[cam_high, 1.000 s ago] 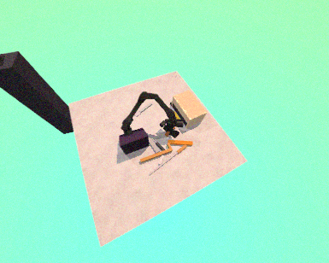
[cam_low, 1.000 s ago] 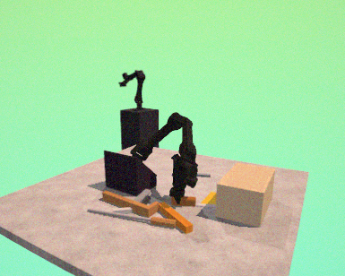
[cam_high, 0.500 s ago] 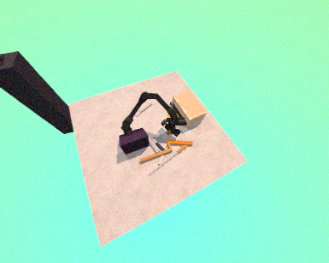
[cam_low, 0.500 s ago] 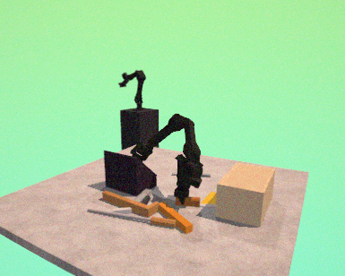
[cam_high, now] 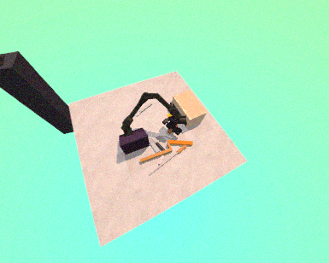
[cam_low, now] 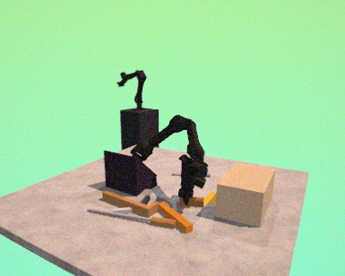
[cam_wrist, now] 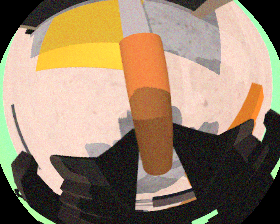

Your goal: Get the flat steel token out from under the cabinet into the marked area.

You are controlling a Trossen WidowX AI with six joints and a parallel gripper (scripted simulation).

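Observation:
The tan cabinet point(cam_high: 189, 103) point(cam_low: 240, 199) stands at the far side of the table. My gripper point(cam_high: 173, 129) point(cam_low: 185, 200) point(cam_wrist: 152, 129) is low in front of it, shut on the orange handle point(cam_wrist: 145, 65) point(cam_low: 195, 202) of a tool. The tool's flat grey blade point(cam_wrist: 133, 16) points toward the cabinet, over the edge of the yellow marked area point(cam_wrist: 73, 56) point(cam_low: 210, 198) point(cam_high: 169, 115). Part of that area lies in shadow. How far the blade reaches under the cabinet is hidden. The token cannot be made out in any view.
Two orange bars point(cam_high: 156, 155) point(cam_low: 178, 219) lie at an angle beside the gripper. A thin rod with an orange handle point(cam_high: 182, 149) point(cam_low: 163, 221) lies alongside. A dark block point(cam_high: 134, 141) point(cam_low: 121, 172) stands by the arm's base. Another thin rod point(cam_high: 143, 110) point(cam_wrist: 18, 125) lies behind the arm.

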